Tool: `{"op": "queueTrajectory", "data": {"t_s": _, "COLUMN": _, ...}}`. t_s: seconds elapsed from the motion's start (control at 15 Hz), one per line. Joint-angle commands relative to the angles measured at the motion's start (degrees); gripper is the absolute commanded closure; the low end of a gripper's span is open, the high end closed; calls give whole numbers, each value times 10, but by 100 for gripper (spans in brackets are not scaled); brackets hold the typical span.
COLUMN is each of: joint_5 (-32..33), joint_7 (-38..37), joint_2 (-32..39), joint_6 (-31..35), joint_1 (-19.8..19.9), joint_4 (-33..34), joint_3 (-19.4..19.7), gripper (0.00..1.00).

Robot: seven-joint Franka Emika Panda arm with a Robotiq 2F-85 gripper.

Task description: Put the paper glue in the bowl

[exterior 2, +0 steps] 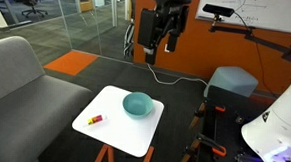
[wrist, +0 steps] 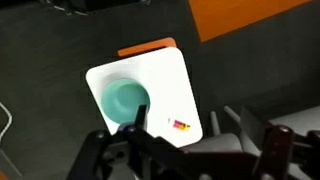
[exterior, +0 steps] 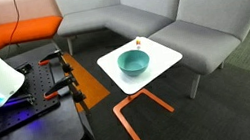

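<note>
The paper glue (exterior 2: 93, 118) is a tiny orange-red and yellowish stick lying on the white square table (exterior 2: 122, 138), near a corner and apart from the bowl. The teal bowl (exterior 2: 136, 105) stands on the same table and looks empty. Both also show in an exterior view, the glue (exterior: 139, 41) beyond the bowl (exterior: 133, 62). My gripper (exterior 2: 159, 50) hangs high above the table, open and empty. In the wrist view the bowl (wrist: 125, 100) and the glue (wrist: 181, 126) lie far below, with my dark fingers (wrist: 200, 152) spread along the bottom edge.
A grey corner sofa (exterior: 155, 4) and an orange sofa (exterior: 18, 34) wrap round behind the table. The table has an orange metal frame (exterior: 131, 109). A black bench with clamps (exterior: 29, 105) and the white robot base (exterior 2: 278, 128) stand beside it. A grey stool (exterior 2: 230, 83) stands on the floor.
</note>
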State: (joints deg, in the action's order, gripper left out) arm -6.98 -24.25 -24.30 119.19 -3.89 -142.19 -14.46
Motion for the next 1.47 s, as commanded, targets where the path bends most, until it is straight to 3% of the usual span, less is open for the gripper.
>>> {"op": "queueTrajectory", "data": {"t_s": 0.0, "joint_5": 3, "joint_7": -2, "joint_2": 1, "joint_6": -1, "joint_1": -7, "joint_4": 1, "joint_3": 6, "gripper": 0}}
{"op": "queueTrajectory", "data": {"t_s": 0.33, "joint_5": 28, "joint_7": 18, "joint_2": 19, "joint_6": 12, "joint_1": -7, "joint_4": 15, "joint_3": 0, "gripper": 0}}
{"op": "queueTrajectory", "data": {"t_s": 0.47, "joint_5": 54, "joint_7": 59, "joint_2": 60, "joint_6": 52, "joint_1": -9, "joint_4": 36, "joint_3": 6, "gripper": 0}}
{"op": "queueTrajectory", "data": {"t_s": 0.53, "joint_5": 91, "joint_7": 63, "joint_2": 90, "joint_6": 85, "joint_1": 0, "joint_4": 50, "joint_3": 0, "gripper": 0}}
{"op": "queueTrajectory", "data": {"t_s": 0.67, "joint_5": 101, "joint_7": 132, "joint_2": 168, "joint_6": 178, "joint_1": -8, "joint_4": 79, "joint_3": 22, "gripper": 0}}
{"op": "queueTrajectory", "data": {"t_s": 0.87, "joint_5": 84, "joint_7": 256, "joint_2": 310, "joint_6": 262, "joint_1": -14, "joint_4": 149, "joint_3": 49, "gripper": 0}}
{"op": "queueTrajectory", "data": {"t_s": 1.07, "joint_5": 78, "joint_7": 365, "joint_2": 465, "joint_6": 265, "joint_1": -7, "joint_4": 271, "joint_3": 44, "gripper": 0}}
{"op": "queueTrajectory", "data": {"t_s": 1.4, "joint_5": 117, "joint_7": 459, "joint_2": 666, "joint_6": 153, "joint_1": -22, "joint_4": 484, "joint_3": 34, "gripper": 0}}
